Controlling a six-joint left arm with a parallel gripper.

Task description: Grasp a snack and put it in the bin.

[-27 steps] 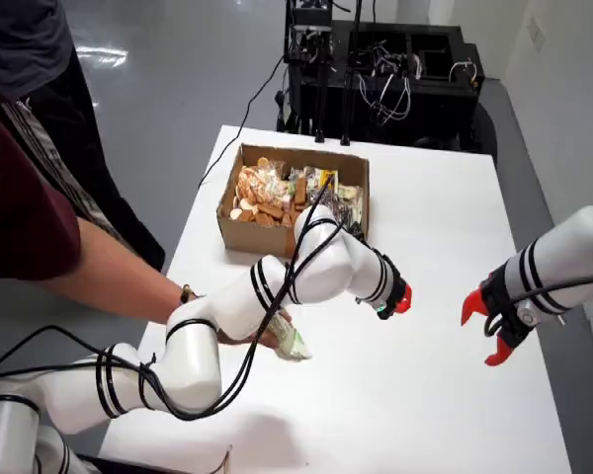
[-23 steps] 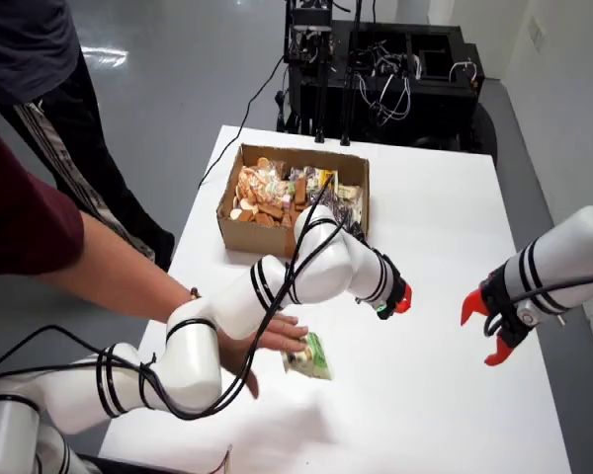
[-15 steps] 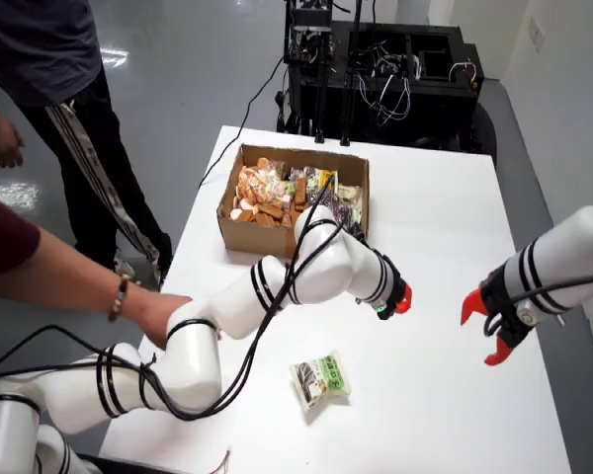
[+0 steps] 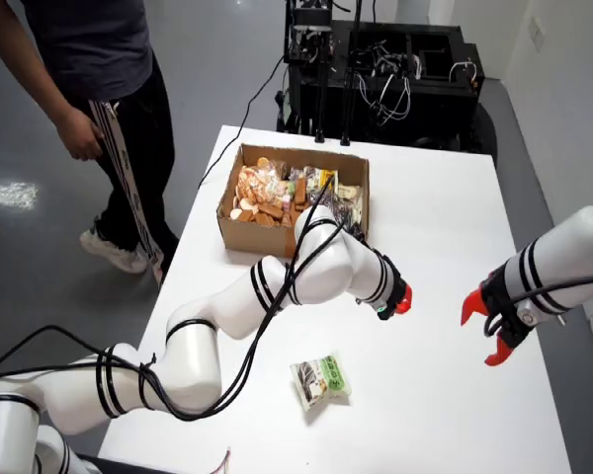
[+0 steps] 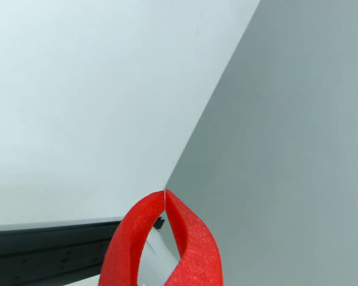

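hovering over bare table, gripper (image 5: 165, 193) closed on nothing.
snack (image 4: 321, 380) lies near it; box (image 4: 239, 225) behind.

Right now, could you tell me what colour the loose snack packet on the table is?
White with green print, clearest in the view from above: snack packet.

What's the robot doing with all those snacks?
A white robot arm reaches across the table, its red end effector shut and holding nothing. A white and green snack packet lies loose on the table, untouched, and a cardboard box full of snacks sits behind the arm. A second arm on the right of the view from above and a person are nearby.
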